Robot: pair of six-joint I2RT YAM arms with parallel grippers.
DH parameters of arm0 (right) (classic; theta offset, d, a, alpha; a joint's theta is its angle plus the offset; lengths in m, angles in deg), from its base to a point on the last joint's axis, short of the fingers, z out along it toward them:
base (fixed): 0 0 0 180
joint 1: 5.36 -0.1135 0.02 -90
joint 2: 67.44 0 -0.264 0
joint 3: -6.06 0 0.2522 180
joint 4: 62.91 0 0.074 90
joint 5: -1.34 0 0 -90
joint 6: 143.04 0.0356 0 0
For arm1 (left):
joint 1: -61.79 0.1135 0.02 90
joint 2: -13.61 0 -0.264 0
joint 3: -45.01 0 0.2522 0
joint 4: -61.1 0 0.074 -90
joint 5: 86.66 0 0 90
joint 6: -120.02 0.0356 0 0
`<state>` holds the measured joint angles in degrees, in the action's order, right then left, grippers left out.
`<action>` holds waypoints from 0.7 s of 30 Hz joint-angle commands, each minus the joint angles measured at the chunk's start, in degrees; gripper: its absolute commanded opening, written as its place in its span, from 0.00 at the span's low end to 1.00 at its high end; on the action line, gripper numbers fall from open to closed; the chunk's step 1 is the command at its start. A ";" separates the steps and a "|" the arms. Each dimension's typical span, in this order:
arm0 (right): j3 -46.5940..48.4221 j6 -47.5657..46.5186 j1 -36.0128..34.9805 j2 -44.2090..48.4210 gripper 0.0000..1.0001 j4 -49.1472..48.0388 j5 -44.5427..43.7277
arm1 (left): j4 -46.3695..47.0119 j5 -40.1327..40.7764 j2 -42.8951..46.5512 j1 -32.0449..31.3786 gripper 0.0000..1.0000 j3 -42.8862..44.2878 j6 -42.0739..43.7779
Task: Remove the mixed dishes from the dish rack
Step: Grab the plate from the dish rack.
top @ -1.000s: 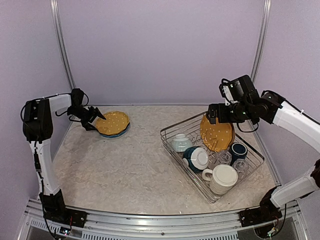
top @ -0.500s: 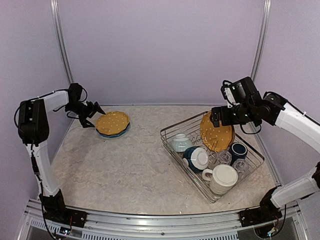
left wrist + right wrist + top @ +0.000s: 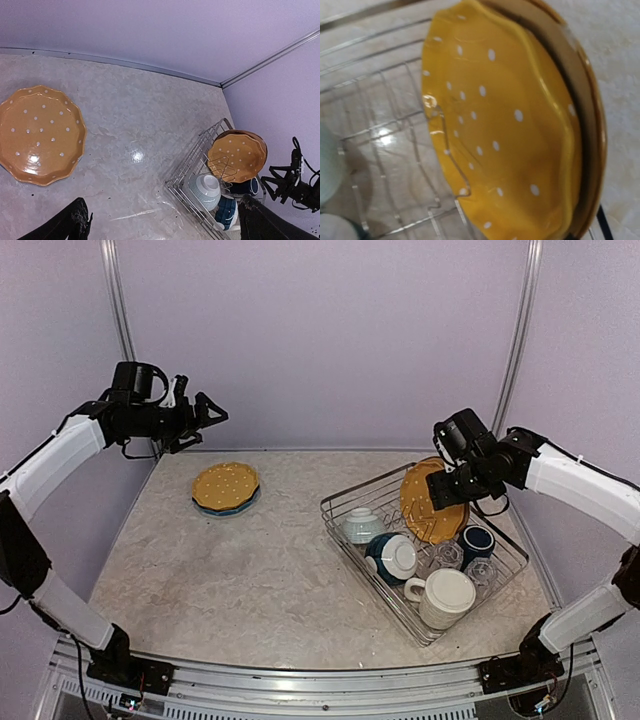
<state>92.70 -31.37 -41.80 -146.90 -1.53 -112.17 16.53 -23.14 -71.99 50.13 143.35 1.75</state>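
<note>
The dish rack (image 3: 497, 592), a silver wire basket, stands on the right of the table. In it an orange dotted plate (image 3: 436, 510) leans upright, with a pale bowl (image 3: 362, 525), a dark-blue bowl (image 3: 392, 556), a navy mug (image 3: 476, 540), a large cream mug (image 3: 446, 597) and clear glasses (image 3: 482, 570). My right gripper (image 3: 441, 487) is open just short of that plate's upper rim. The plate (image 3: 510, 125) fills the right wrist view and the fingers are hidden there. My left gripper (image 3: 208, 412) hangs open and empty, high over the table's far left.
A second orange dotted plate (image 3: 225, 483) lies on a blue plate (image 3: 240, 508) at the far left of the table. The back wall and corner posts stand close behind both arms. In the left wrist view the rack (image 3: 196, 152) lies right of bare marbled tabletop.
My left arm rose up and away from the orange plate on the table, its jaws opening wider. My right gripper moved down toward the racked plate's rim.
</note>
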 commanded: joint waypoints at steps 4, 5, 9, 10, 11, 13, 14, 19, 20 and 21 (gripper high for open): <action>2.86 0.67 0.28 -5.12 0.70 3.90 -8.08 | 2.97 2.12 4.36 -3.78 0.99 -2.84 3.30; 3.50 0.48 0.27 -5.85 0.70 3.96 -8.46 | 2.95 1.92 4.74 -4.00 0.99 -2.78 2.86; 4.70 0.13 0.31 -8.61 0.71 3.64 -9.97 | 3.72 -0.84 5.21 -4.52 0.99 -2.70 1.94; 5.26 0.19 0.34 -9.40 0.72 3.78 -10.22 | 3.69 -0.28 5.40 -4.85 0.99 -2.89 2.11; 5.78 0.35 0.37 -10.20 0.72 4.06 -10.87 | 3.61 0.25 5.57 -5.04 0.99 -3.00 2.12; 6.33 0.70 0.34 -11.56 0.74 4.44 -12.60 | 3.71 -0.07 6.03 -5.05 0.99 -3.14 1.66; 6.42 0.79 0.39 -12.23 0.75 4.50 -13.20 | 3.80 -0.73 6.19 -5.06 0.99 -3.11 1.45; 7.31 1.38 1.02 -15.29 0.77 4.65 -14.17 | 3.98 0.05 6.38 -5.02 0.99 -3.63 1.24; 7.45 1.90 1.05 -15.67 0.78 5.02 -15.11 | 3.96 -0.13 6.13 -4.92 0.99 -3.55 0.87; 7.52 2.01 1.12 -16.12 0.79 5.08 -15.49 | 3.92 -0.55 5.95 -4.74 0.99 -3.48 0.63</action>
<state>98.71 -30.84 -41.39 -161.26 1.77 -124.94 19.65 -23.33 -66.88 45.30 140.44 3.15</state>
